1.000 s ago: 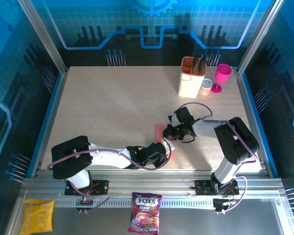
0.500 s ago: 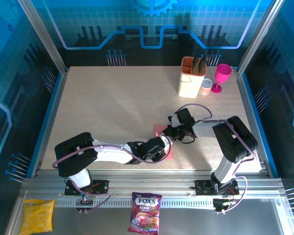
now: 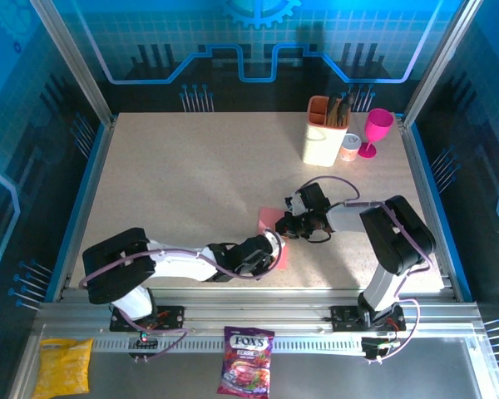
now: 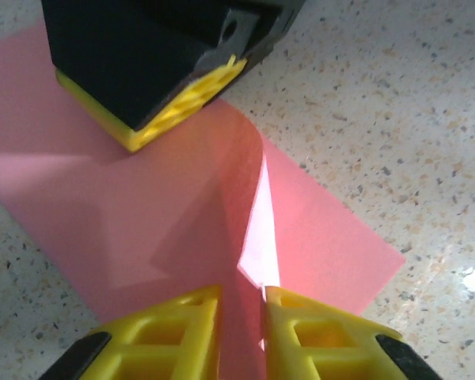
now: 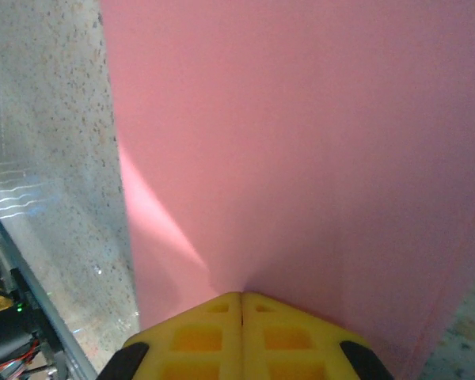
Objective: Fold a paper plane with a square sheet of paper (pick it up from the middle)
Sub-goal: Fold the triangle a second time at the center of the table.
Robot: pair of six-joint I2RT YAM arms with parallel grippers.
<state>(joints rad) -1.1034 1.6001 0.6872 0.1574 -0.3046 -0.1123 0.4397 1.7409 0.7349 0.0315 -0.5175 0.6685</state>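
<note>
We see the right gripper [image 5: 241, 317] at the bottom edge, its two yellow fingertips pressed together with no gap. The tips meet the pink paper plane [image 5: 301, 142], whose surface spreads flat above them. The speckled table [image 5: 47, 119] lies exposed along the left side.

I've got the paper plane [image 3: 267, 221] flat on the table [image 3: 191, 183], a bit R of centre, nearer the front edge than the back. L gripper [image 3: 274, 245] sits at its front end w/ a raised fold between the fingers. R gripper [image 3: 289, 223] rests on its back end (the two tips are close together). Back-R corner: utensil holder [image 3: 323, 143], small tub [image 3: 349, 150] just beside it on the R, goblet [image 3: 376, 133] just R of that. On the ledge [image 3: 316, 366] in front of the front edge: sweets bag [image 3: 247, 371] approx mid, snack packet [image 3: 63, 366] far L.
</note>
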